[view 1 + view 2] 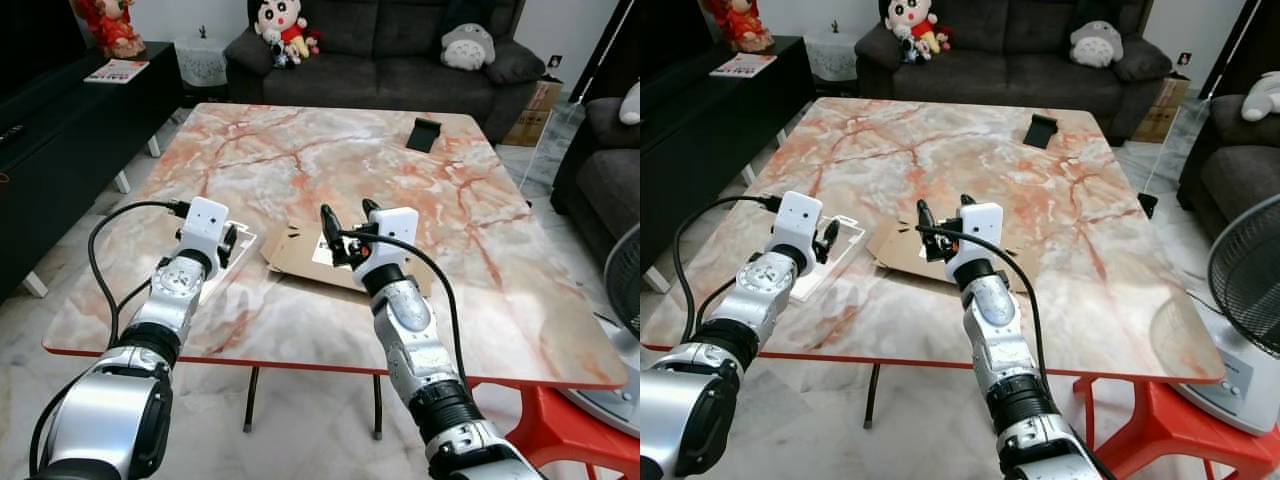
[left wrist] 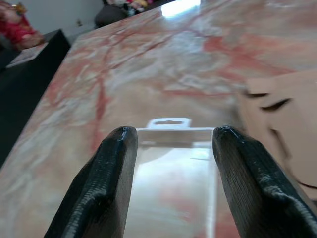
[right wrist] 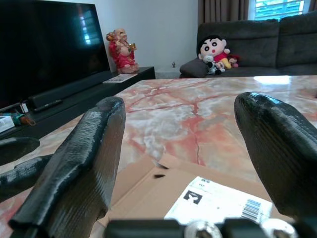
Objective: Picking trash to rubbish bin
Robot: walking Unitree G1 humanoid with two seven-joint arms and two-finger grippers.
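A clear plastic blister pack (image 2: 171, 163) lies flat near the left front of the marble table (image 1: 330, 150). My left gripper (image 2: 171, 136) is open, one black finger over each side of the pack, low above it. To its right lies a flattened brown cardboard piece (image 1: 295, 255) with a white barcode label (image 3: 218, 203). My right gripper (image 1: 347, 212) is open and hovers over the cardboard's near part, its fingers (image 3: 84, 163) spread wide with nothing between them.
A small black object (image 1: 425, 133) sits at the table's far right. Behind the table is a dark sofa (image 1: 400, 50) with plush toys. A black TV console (image 1: 60, 130) runs along the left. A fan (image 1: 1245, 290) and a red stool (image 1: 1150, 430) stand at the right.
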